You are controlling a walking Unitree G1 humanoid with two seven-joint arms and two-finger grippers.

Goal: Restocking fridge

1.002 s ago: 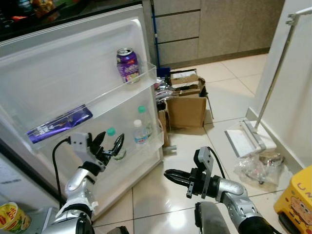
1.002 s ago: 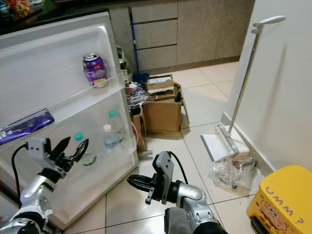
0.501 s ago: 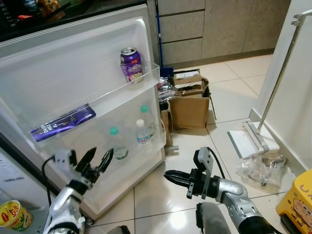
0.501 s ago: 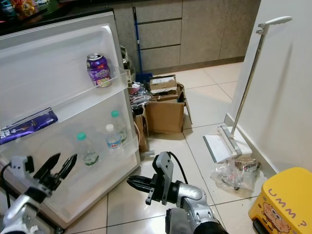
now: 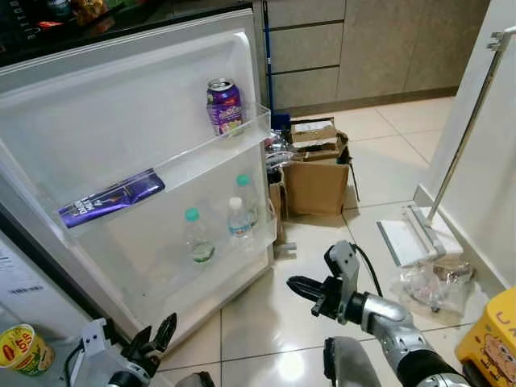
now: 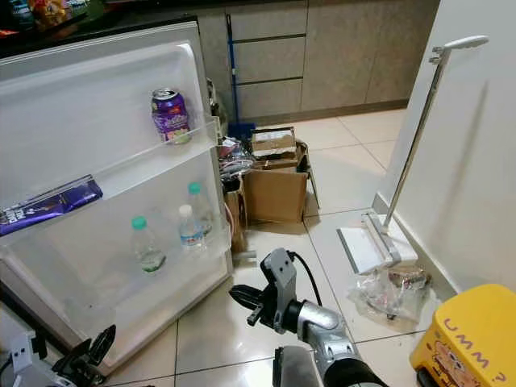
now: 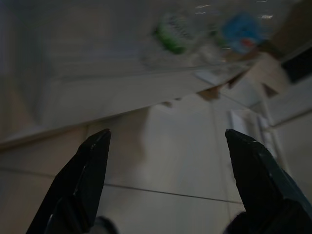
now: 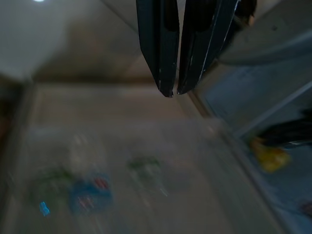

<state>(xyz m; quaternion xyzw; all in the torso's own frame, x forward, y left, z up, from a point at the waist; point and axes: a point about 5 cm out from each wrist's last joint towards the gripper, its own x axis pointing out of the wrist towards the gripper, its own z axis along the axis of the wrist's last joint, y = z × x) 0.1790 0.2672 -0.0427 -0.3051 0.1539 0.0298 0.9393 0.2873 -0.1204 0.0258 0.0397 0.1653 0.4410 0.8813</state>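
Note:
The white fridge door [image 5: 121, 105] stands open. A purple can [image 5: 225, 106] sits on its upper shelf, with a purple wrapped bar [image 5: 113, 197] lying lower on the same shelf. Three water bottles [image 5: 197, 236] stand in the lower door shelf. My left gripper [image 5: 153, 343] is low by the floor, below the door's bottom edge, open and empty. In the left wrist view its fingers [image 7: 87, 170] spread wide over the tiles, with the bottles blurred beyond. My right gripper [image 5: 300, 285] hovers over the floor right of the door, shut on nothing.
Cardboard boxes [image 5: 314, 173] with clutter stand just past the door's end. A white long-handled floor tool [image 5: 415, 238] leans on the right wall, with a plastic bag [image 5: 427, 282] beside it. A yellow box [image 6: 463, 347] is at the near right, a noodle cup [image 5: 20, 348] at the near left.
My left arm has dropped from in front of the bottle shelf to near the floor, still open. The right gripper stays shut and has shifted slightly right.

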